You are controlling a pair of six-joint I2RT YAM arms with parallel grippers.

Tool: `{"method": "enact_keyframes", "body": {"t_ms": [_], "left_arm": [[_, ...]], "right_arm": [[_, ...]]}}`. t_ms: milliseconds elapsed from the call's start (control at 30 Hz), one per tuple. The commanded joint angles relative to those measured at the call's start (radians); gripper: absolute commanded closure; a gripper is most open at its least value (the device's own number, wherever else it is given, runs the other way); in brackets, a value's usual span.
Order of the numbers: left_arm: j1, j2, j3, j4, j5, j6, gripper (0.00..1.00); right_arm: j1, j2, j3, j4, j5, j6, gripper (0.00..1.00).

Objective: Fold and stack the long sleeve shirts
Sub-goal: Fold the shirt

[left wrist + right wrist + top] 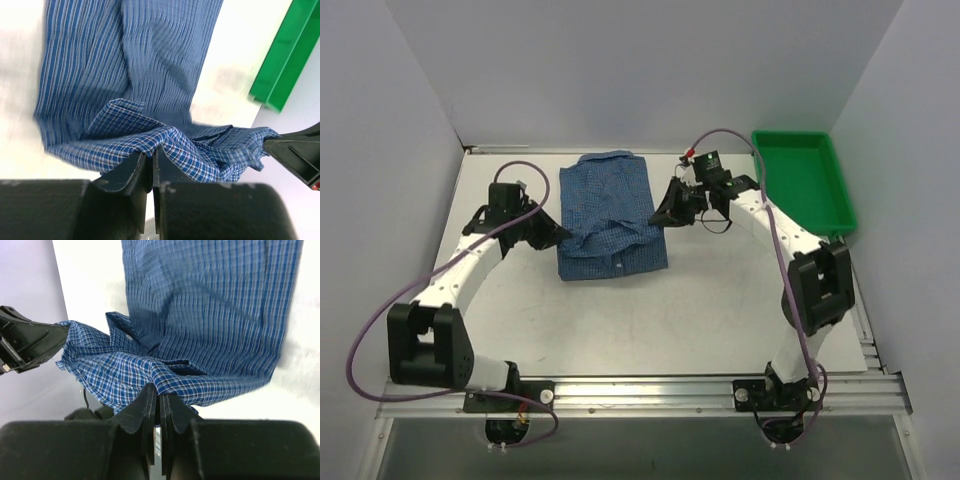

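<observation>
While the shirt (608, 195) lies on the counter (700, 300), my left gripper (151, 162) and right gripper (159, 396) pinch its opposite sides.

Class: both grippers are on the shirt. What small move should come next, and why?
Probably carry the raised fold over the flat part of the shirt with both arms together, then lower it. The left gripper and right gripper each pinch a lifted shirt edge on opposite sides, so the fold looks unfinished.
</observation>
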Motion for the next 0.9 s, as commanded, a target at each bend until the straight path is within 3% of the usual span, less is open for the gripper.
{"method": "enact_keyframes", "body": {"t_ms": [0,133,333,500,600,700,733,800,867], "left_arm": [[0.039,0.126,0.099,0.143,0.055,0.025,0.86],[0.056,0.349,0.195,0.163,0.069,0.039,0.82],[0.071,0.568,0.283,0.209,0.08,0.034,0.81],[0.082,0.615,0.292,0.249,0.077,0.024,0.81],[0.09,0.594,0.263,0.3,0.08,0.011,0.8],[0.096,0.568,0.252,0.331,0.075,0.008,0.72],[0.097,0.557,0.252,0.338,0.077,0.008,0.59],[0.102,0.543,0.262,0.35,0.086,0.008,0.47],[0.105,0.505,0.274,0.344,0.081,0.026,0.32]], "right_arm": [[-0.028,0.119,0.154,-0.012,-0.037,-0.008,0.99],[-0.049,0.294,0.257,-0.011,-0.051,0.01,0.95],[-0.065,0.458,0.363,-0.004,-0.03,0.004,0.92],[-0.069,0.535,0.471,-0.003,-0.037,-0.017,0.88],[-0.069,0.56,0.515,0.0,-0.051,-0.028,0.81],[-0.069,0.561,0.531,0.006,-0.053,-0.042,0.68],[-0.071,0.551,0.532,0.006,-0.051,-0.049,0.6],[-0.072,0.528,0.532,0.008,-0.028,-0.082,0.54],[-0.078,0.476,0.521,0.008,-0.002,-0.106,0.4]]}}
